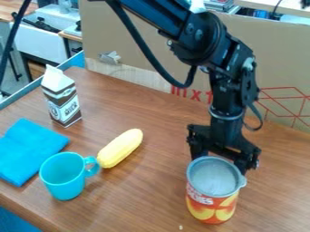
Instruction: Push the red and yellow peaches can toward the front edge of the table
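Black, the gripper (219, 161) is hanging by the can (212, 203) at near right — spread or pinching, one cannot tell.

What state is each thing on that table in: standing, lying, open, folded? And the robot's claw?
Claw: open, pointing down at the can's far side; contact unclear.
Can: upright, its top apparently open, grey inside.
Blue mug: upright, looks empty.
Yellow corn cob: lying on its side.
Milk carton: upright; whether it is sealed, I cannot tell.
Blue cloth: folded, lying flat.
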`<state>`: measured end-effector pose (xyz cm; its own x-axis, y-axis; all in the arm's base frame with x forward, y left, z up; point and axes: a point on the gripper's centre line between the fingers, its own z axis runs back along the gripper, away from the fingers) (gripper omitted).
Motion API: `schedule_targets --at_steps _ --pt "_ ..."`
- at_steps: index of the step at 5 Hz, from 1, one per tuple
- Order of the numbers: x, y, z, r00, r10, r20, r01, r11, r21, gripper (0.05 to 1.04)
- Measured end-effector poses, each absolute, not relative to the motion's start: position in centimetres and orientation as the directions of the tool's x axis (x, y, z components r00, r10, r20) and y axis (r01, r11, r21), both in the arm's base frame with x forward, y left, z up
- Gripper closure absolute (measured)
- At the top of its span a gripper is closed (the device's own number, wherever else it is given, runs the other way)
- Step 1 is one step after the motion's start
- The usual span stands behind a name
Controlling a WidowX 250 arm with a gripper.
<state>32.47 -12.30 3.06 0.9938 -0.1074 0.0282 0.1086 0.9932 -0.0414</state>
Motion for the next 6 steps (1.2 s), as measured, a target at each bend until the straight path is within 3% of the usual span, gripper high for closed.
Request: schedule_targets --at_steps 1,3,6 --pt "30.2 -13.3 2.2 0.989 -0.145 -0.017 0.145 0.989 -0.03 0.083" --pt "27.0 -12.7 2.9 0.99 -0.14 -0.025 0.138 0.989 -0.046 0.083" --pt "25.6 -12.7 3.3 0.991 -0.124 -0.04 0.121 0.99 -0.079 0.083"
